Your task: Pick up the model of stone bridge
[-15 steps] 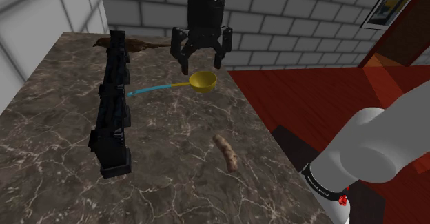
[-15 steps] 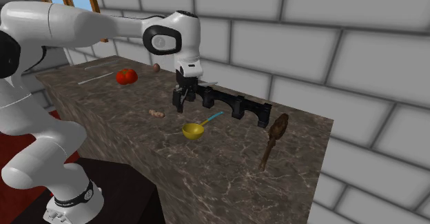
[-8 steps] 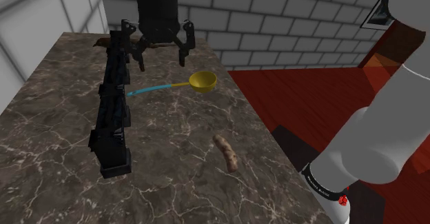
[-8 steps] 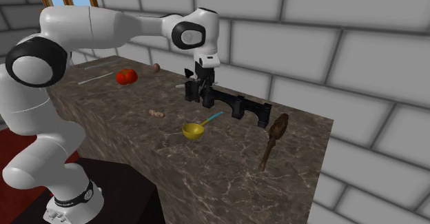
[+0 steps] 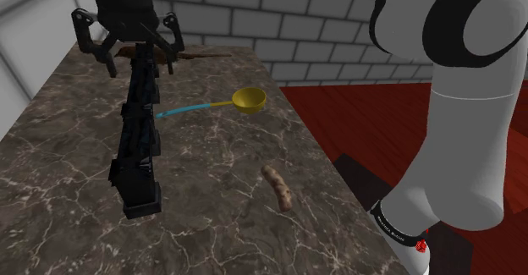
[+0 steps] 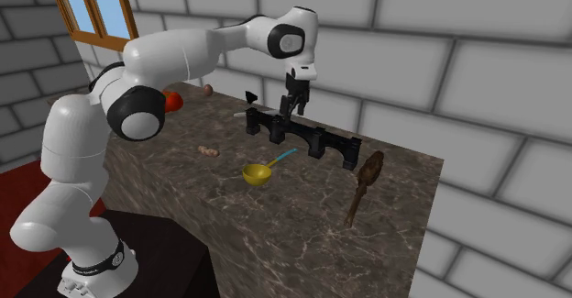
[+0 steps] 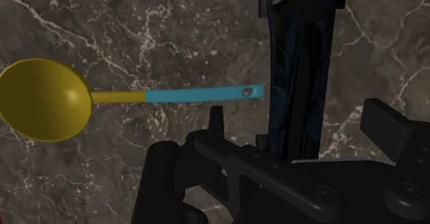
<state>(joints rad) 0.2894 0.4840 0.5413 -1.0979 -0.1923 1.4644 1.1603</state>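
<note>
Counter [image 5: 220,189]: marbled stone. The bridge model [image 5: 140,138], long and black, lies on it, running below and between your gripper's [image 5: 140,62] spread, empty jaws. Judged rigid and weighty, so clamp its narrow deck crosswise. Ladle [image 5: 250,100] lies beside one jaw.

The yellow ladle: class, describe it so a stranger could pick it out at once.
On the dark marbled counter lies a long black bridge model. Beside it, handle tip towards it, lies the ladle. Its round yellow bowl and blue-ended handle set it apart from the brown lump nearby.
</note>
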